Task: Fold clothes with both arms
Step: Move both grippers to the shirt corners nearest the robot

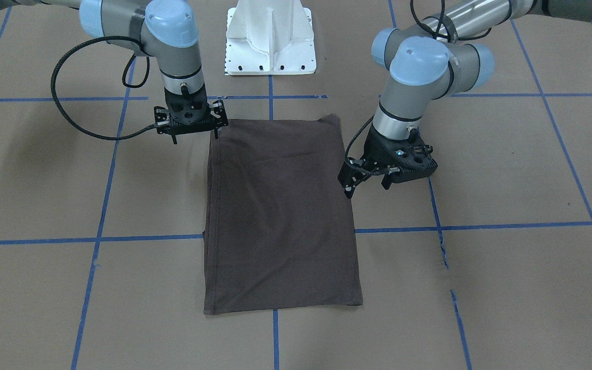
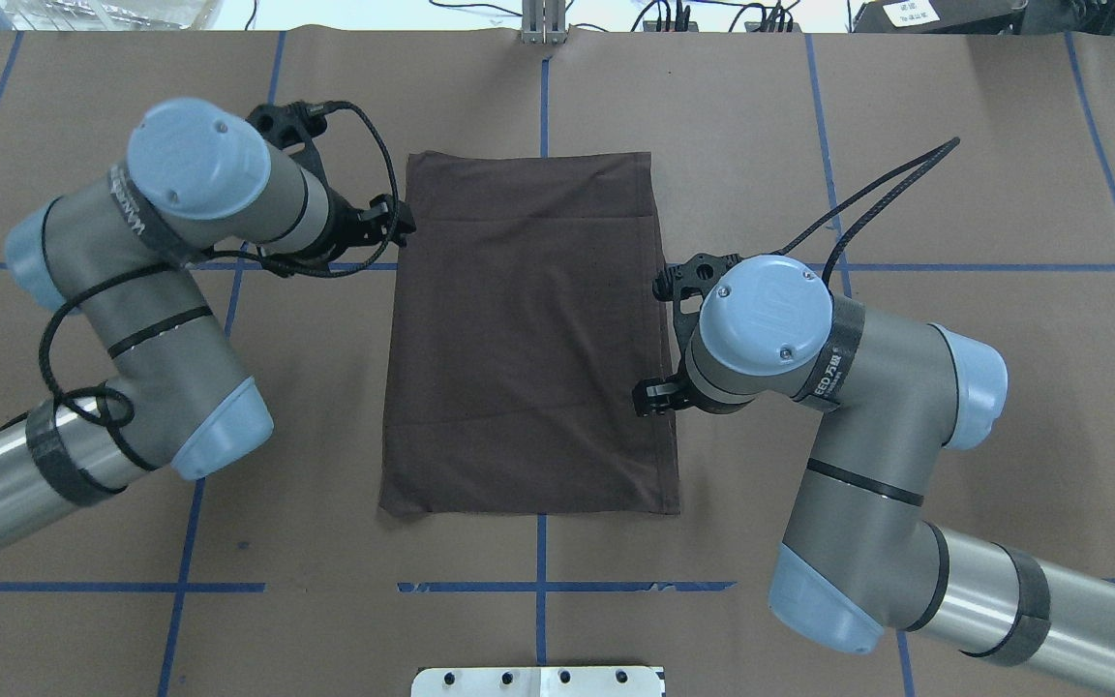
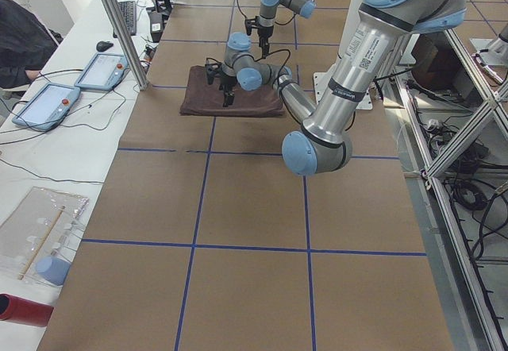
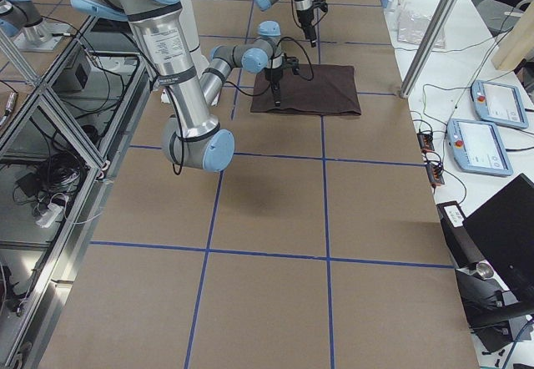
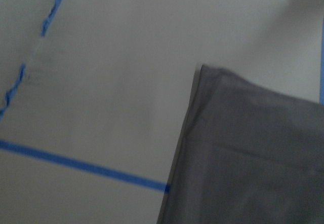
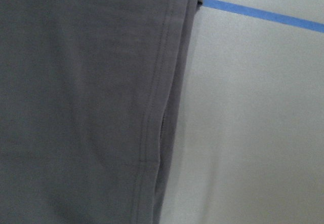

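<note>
The dark brown T-shirt [image 1: 280, 216] lies flat on the table, folded into a long rectangle [image 2: 528, 339]. My left gripper [image 1: 368, 186] hangs open just off the shirt's edge on the right of the front-facing view, holding nothing. My right gripper [image 1: 196, 136] stands open at the shirt's corner nearest the robot base, also empty. The left wrist view shows one corner of the shirt [image 5: 253, 153] and bare table. A hemmed side edge of the shirt [image 6: 81, 102] fills the right wrist view. No fingers show in either wrist view.
The white pedestal base [image 1: 270, 41] stands behind the shirt. Blue tape lines [image 1: 98, 239] grid the brown table. Two tablets [image 3: 48, 101] and a person's dark sleeve [image 3: 20, 41] are on the side bench, with a red cylinder [image 3: 24, 310] further along.
</note>
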### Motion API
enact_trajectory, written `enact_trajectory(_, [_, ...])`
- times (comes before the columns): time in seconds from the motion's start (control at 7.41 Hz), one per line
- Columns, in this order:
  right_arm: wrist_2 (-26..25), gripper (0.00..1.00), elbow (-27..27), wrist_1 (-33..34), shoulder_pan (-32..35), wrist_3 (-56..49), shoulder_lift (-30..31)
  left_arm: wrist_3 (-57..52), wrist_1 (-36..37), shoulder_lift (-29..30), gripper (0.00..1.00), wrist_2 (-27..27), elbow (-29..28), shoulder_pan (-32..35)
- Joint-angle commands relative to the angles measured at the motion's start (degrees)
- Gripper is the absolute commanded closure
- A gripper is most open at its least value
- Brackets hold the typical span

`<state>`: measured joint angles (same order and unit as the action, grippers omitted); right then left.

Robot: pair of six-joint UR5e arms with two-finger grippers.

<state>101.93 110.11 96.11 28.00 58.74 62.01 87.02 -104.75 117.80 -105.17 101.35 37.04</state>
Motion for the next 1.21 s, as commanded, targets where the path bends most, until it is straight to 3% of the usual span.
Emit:
enact_trajectory(0.0, [1.5, 0.00, 2.9, -1.5, 0.4, 1.5, 0.1, 14.3, 0.5, -6.3, 0.00, 2.7, 9.8, -11.1])
enact_trajectory(0.4, [2.0, 0.00, 3.4, -1.5, 0.9, 2.0, 0.0, 22.1, 1.8, -5.8, 0.01, 10.1, 5.8, -20.6])
enact_trajectory(0.81, [2.2, 0.00, 3.4, -1.5, 1.6, 2.0, 0.0, 22.1, 2.4, -5.7, 0.06, 11.2, 4.6, -20.3])
enact_trajectory(1.08, [2.3, 0.00, 3.4, -1.5, 1.8, 2.0, 0.0, 21.9, 3.1, -5.9, 0.16, 11.2, 4.6, -20.3])
